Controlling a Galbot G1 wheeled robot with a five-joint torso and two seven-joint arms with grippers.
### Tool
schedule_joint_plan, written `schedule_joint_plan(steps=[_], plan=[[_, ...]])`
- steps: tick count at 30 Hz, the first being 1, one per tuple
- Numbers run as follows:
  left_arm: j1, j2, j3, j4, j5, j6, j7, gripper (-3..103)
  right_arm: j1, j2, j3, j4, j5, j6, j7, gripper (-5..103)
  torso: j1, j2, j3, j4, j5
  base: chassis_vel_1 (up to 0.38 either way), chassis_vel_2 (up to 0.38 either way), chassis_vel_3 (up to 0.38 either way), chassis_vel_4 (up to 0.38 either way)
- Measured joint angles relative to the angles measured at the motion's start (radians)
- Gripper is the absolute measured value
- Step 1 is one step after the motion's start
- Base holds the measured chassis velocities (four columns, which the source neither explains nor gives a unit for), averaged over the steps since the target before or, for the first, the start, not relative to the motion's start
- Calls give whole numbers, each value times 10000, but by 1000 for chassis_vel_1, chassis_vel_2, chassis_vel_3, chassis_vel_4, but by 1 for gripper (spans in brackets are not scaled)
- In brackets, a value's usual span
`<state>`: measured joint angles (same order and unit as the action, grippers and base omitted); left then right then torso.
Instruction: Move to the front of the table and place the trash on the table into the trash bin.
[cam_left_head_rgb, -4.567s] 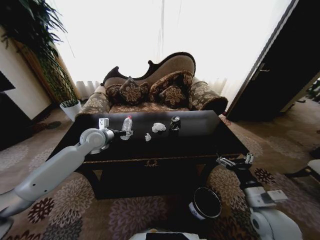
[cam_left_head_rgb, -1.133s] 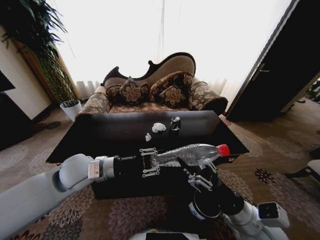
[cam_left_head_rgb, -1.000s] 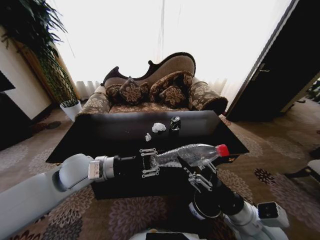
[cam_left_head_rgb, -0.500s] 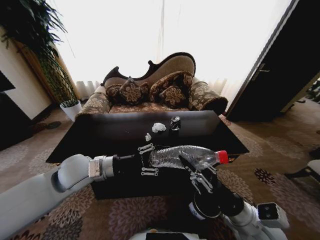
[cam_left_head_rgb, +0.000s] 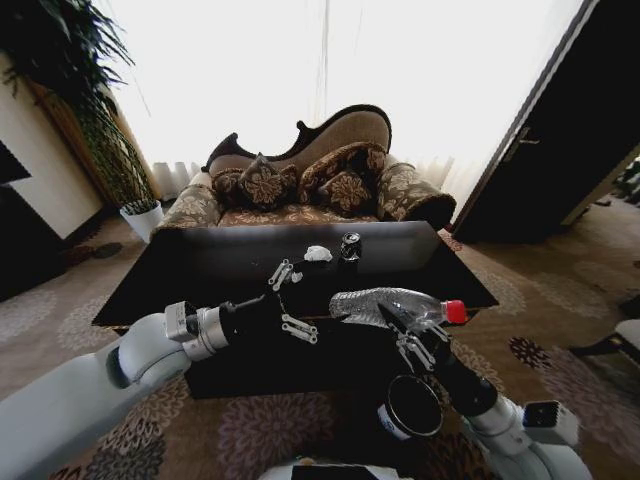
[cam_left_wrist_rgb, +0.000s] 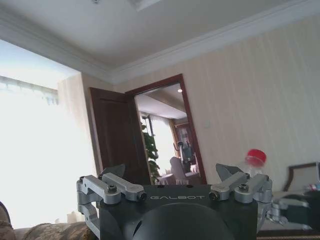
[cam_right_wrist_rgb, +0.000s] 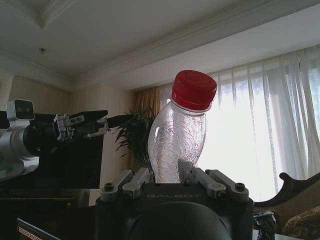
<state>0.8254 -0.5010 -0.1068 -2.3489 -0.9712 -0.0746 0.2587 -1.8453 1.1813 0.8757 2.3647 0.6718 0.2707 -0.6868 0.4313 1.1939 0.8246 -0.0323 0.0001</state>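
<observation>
The word "GALBOT" is printed in pale capitals across the dark body of the left claw (cam_left_wrist_rgb: 172, 186) and likewise the right claw (cam_right_wrist_rgb: 174, 184).

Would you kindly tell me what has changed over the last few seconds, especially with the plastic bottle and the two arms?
The left pincer lifted the bottle off the table, carried it forward, passed it to the right pincer, then opened and drew back. The right pincer now grips the bottle above the bin. The can and tissue stayed put.
</observation>
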Motion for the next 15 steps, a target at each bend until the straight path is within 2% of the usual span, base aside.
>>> schedule_joint_plan(steps=[1,3,5,6,9,15], plan=[[0,0,0,0,0,0,0,100,0,0,0,0,0,0,0,23,0,0,0,0,0,0,0,0,0],[-103,-113,-316,248,-762,210,-556,100,-55,91,182,-63,-382,268,-159,23,1,0,0,-1,1,0,0,0,0],[-108,-136,-448,353,-968,289,-772,100,-83,107,206,-63,-482,338,-196,23,1,0,0,-2,1,0,0,0,0],[-89,-169,-726,566,-1224,483,-1210,100,-165,102,227,-45,-755,500,-234,23,1,0,0,-1,-1,0,0,0,0],[13,-226,-1332,930,-1463,992,-1889,100,-311,-67,431,-151,-1501,772,-55,23,0,0,0,1,-3,0,0,0,0],[222,-351,-2309,1299,-1590,1391,-2321,100,-383,-394,745,-756,-2261,1219,96,23,0,0,1,1,-2,0,0,0,0]])
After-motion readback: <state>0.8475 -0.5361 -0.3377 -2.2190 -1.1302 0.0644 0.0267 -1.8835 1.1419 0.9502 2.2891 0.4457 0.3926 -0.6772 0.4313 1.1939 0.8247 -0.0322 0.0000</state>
